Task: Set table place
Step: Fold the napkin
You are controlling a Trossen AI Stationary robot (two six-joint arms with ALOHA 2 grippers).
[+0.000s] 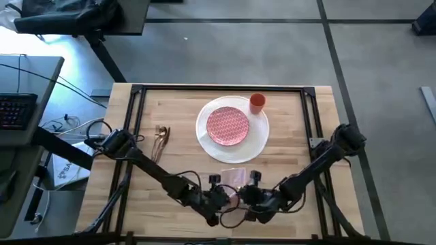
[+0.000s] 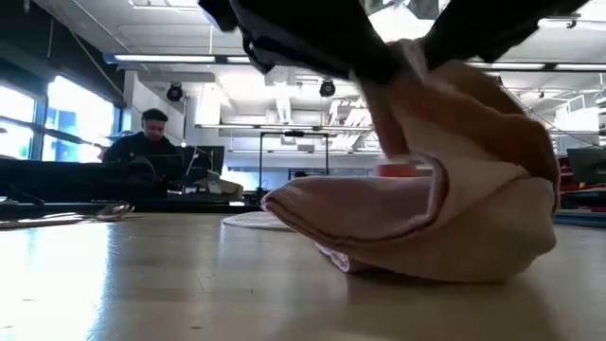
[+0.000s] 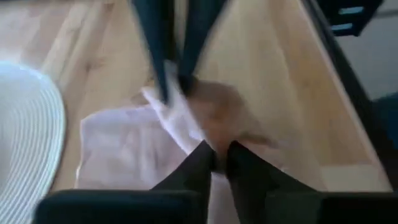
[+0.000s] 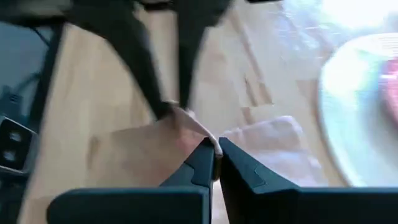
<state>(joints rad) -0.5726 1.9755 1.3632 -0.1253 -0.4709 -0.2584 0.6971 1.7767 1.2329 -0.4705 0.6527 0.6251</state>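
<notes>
Wrist views: both hands pinch napkin.

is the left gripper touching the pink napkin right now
Touching. In the left wrist view the left gripper has its fingers pinched shut on a raised fold of the pink napkin, with no gap showing.

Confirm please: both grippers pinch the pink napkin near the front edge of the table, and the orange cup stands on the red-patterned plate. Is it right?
Not fully. The orange cup stands at the rim of the large white plate, beside the red-patterned plate, not on it; the high view shows this. The left gripper and right gripper do pinch the pink napkin.
</notes>
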